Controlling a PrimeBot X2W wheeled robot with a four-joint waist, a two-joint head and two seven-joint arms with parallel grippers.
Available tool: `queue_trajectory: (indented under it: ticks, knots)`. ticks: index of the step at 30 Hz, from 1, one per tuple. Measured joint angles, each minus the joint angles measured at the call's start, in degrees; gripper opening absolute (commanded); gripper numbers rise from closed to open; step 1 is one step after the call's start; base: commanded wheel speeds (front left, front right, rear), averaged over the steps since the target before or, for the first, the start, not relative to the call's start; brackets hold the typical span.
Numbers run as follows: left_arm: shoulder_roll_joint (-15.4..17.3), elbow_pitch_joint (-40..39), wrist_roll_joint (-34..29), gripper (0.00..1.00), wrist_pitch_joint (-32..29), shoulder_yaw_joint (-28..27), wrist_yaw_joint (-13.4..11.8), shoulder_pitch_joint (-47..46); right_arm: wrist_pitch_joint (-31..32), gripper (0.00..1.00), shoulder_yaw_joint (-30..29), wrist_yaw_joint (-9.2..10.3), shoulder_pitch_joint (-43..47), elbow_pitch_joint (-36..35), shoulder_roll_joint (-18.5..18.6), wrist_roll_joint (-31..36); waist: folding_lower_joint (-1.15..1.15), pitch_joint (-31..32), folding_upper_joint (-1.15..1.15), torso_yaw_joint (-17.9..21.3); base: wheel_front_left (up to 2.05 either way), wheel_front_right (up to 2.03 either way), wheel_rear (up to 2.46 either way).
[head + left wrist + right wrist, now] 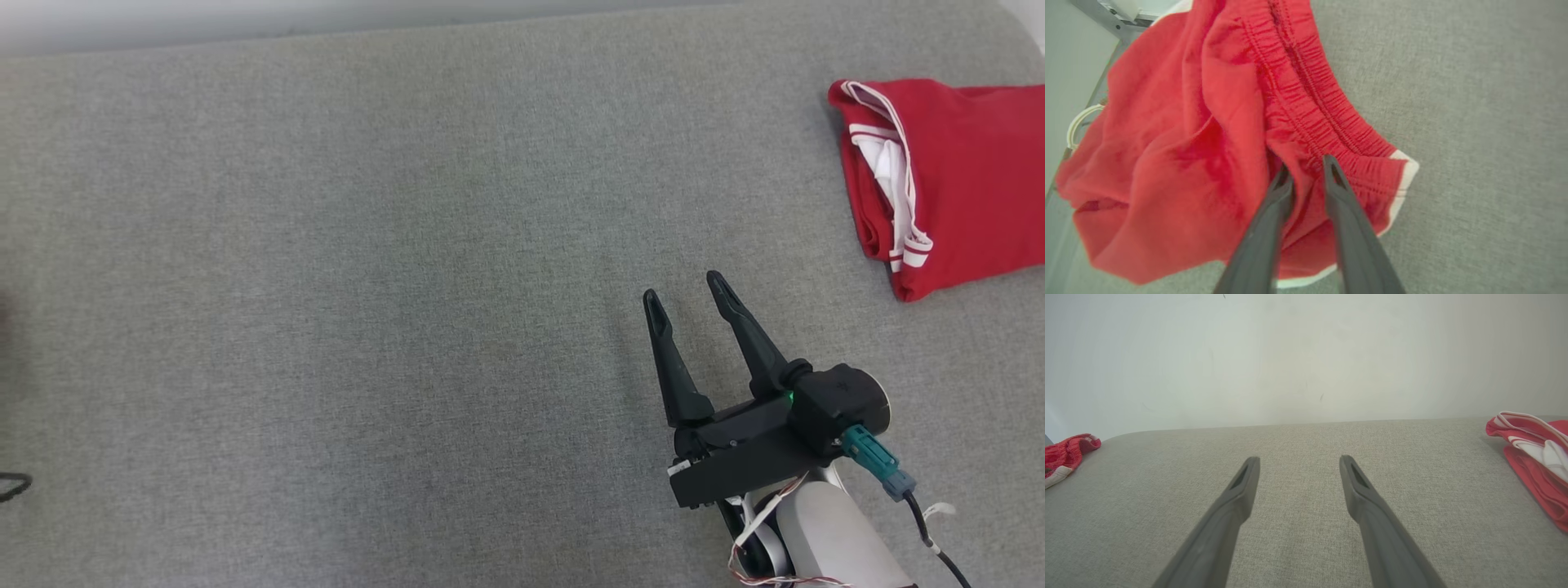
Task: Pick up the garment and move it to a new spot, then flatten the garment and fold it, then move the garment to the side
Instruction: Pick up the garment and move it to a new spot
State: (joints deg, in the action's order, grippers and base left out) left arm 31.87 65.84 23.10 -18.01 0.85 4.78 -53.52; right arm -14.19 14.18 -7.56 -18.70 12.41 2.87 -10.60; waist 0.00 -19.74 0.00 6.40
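The garment (1180, 155) is a pair of red shorts with a gathered elastic waistband and white trim, lying crumpled near the edge of the grey cloth table (1474, 122). My left gripper (1307, 165) is down on it just below the waistband, its two fingers drawn close with a raised fold of red cloth not yet pinched between them. A corner of the garment (1065, 451) also shows at the far left of the right wrist view. My right gripper (684, 287) hovers open over bare table at the lower right of the head view, with nothing between its fingers (1245, 477).
A second red garment (955, 180) with white stripes lies folded at the table's right back corner, also seen as the folded red garment (1535, 457) in the right wrist view. A pale wall stands behind the table. Beside the shorts, past the table edge, sits a white ring (1077, 122).
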Motion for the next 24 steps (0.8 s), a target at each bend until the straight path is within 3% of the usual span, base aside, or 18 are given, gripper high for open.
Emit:
queue_trajectory:
  ticks: [6,13,19,24]
  knots:
    - [-0.66,-2.56,-0.10,0.00,7.65,0.53,0.76,-0.75,0.03,1.00,-0.65,0.00,0.99,0.86,0.00,-0.40,0.00,2.22,0.00,-0.69,0.00,0.00,0.00]
    - [-2.41,-8.69,-0.13,0.00,12.44,3.28,2.19,-4.50,-0.03,1.00,-2.11,0.00,2.08,1.67,0.01,-0.98,-0.01,5.70,0.00,-1.89,0.00,0.00,0.00]
    - [-4.04,-16.60,-0.19,0.00,12.85,7.33,2.37,-6.99,-0.29,1.00,-3.26,0.00,2.84,2.40,0.01,-1.42,-0.01,8.71,0.00,-2.04,0.00,0.00,0.00]
    - [-7.30,-27.18,1.29,0.00,10.69,11.79,2.61,-8.44,-0.45,1.00,-4.81,0.00,4.57,2.57,0.01,-1.55,-0.01,10.44,0.00,-0.77,0.00,0.00,0.00]
